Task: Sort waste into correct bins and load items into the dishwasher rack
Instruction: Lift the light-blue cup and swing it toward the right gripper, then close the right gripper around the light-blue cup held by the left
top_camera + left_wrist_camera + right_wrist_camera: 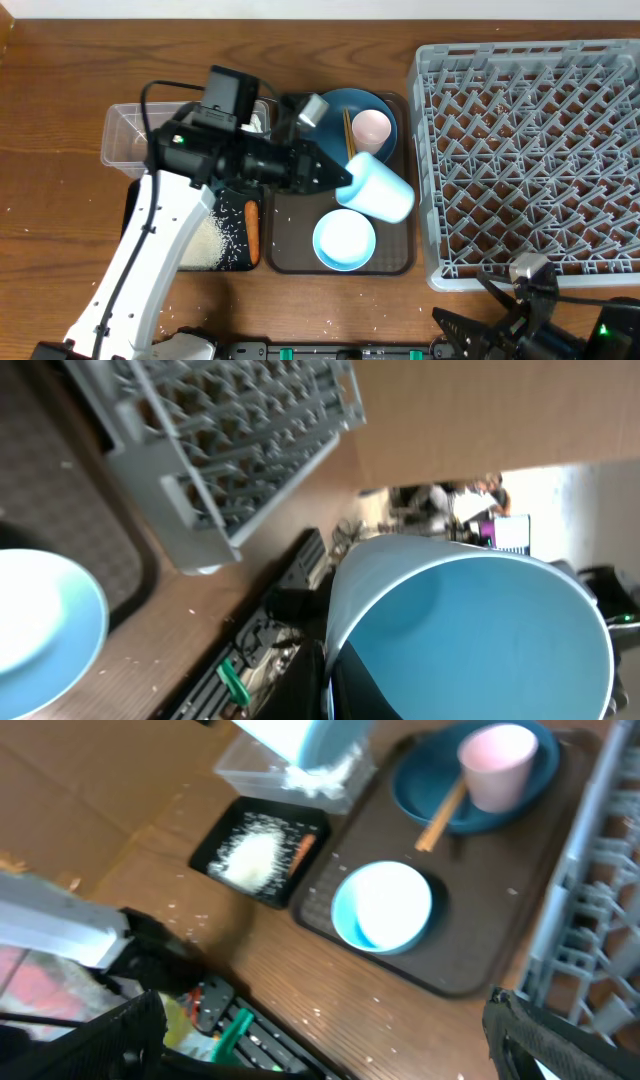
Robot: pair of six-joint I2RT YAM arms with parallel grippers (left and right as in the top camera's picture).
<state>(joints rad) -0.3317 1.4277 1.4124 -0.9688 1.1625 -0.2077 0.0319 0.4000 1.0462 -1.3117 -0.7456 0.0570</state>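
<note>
My left gripper (338, 180) is shut on the rim of the light blue cup (380, 188), which hangs tilted on its side above the brown serving tray (295, 255). In the left wrist view the cup (480, 630) fills the right side, its rim pinched between the fingers (345, 685). The pink cup (371, 127) and wooden chopsticks (348, 128) sit in the dark blue dish (335, 104). The light blue bowl (344, 240) rests on the tray's near part. The grey dishwasher rack (530, 150) stands at the right. My right gripper (330, 1050) is open and empty, held high near the front edge.
A clear tub (125, 135) with white tissue (320, 778) stands at the left. In front of it, a black tray (228, 262) holds rice (248, 855) and an orange carrot (252, 228). Loose rice grains dot the wooden table (60, 230).
</note>
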